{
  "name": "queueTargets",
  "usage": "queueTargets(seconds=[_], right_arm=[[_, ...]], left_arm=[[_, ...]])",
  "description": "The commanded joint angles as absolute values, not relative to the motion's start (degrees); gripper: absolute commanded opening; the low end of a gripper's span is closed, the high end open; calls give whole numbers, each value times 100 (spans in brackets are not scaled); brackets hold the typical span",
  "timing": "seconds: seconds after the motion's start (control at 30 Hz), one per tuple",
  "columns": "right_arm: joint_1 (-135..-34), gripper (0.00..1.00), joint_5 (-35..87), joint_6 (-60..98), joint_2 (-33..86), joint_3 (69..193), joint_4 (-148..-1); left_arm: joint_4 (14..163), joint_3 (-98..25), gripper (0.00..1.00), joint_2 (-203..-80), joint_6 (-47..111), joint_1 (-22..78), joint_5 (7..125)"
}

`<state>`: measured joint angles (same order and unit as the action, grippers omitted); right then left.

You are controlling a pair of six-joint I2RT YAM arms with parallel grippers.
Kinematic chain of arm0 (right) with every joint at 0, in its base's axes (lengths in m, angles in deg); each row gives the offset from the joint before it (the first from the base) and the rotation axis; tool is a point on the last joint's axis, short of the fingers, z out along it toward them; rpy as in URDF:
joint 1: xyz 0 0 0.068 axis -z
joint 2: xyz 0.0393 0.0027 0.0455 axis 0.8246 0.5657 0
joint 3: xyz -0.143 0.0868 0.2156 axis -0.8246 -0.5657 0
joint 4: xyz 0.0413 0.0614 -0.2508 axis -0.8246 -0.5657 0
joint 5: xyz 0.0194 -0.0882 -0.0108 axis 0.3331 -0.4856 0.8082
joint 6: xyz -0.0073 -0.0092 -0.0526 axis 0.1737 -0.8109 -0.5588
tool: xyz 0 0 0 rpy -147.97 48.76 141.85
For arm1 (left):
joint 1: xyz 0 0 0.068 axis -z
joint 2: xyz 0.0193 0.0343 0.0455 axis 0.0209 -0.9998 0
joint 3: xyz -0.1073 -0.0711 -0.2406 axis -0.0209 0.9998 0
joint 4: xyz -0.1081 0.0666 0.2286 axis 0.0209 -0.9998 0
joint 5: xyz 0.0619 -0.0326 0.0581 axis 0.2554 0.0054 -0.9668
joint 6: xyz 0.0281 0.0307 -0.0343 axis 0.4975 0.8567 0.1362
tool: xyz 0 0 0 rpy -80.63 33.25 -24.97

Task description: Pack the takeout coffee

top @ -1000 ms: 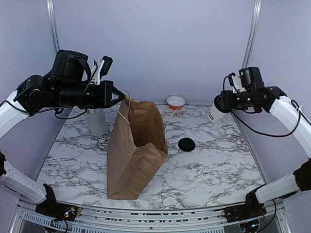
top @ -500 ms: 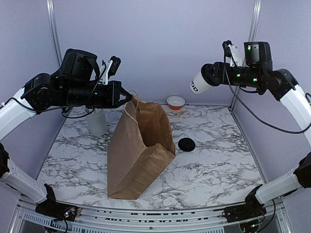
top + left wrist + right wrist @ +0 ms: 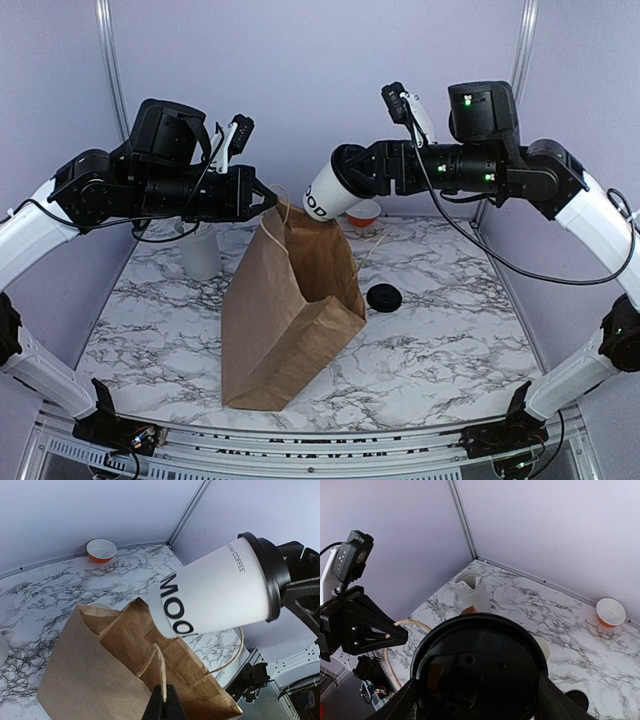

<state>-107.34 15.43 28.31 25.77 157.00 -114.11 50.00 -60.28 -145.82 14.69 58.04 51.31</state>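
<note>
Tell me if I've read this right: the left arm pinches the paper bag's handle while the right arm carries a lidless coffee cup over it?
Not quite: the coffee cup in the right gripper wears a black lid, clear in the left wrist view. The rest holds: the left gripper pinches the bag handle of the paper bag.

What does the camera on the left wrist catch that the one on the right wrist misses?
Only the left wrist view shows the dark lettering on the white tapered paper cup and the brown paper bag's open mouth. Only the right wrist view shows the loose round black plastic lid on the marble table. Both show the small orange-and-white bowl, the cup's own black lid, and the left hand pinching the bag's handle.
</note>
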Motion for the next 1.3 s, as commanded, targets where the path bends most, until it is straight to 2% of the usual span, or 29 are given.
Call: queueTargets(seconds=[0.0, 0.3, 1.27], right_arm=[[-11089, 67, 1541, 3039, 2710, 15812, -11129], [-11224, 67, 2087, 3377, 2917, 15088, -10758], [-11583, 67, 2567, 3803, 3848, 14719, -10826]], left_arm=[[5113, -6181, 0, -14586, 1526, 5846, 5102], [5125, -6097, 0, -14500, 1530, 5859, 5058], [5546, -5647, 0, -14203, 1574, 5868, 5186]])
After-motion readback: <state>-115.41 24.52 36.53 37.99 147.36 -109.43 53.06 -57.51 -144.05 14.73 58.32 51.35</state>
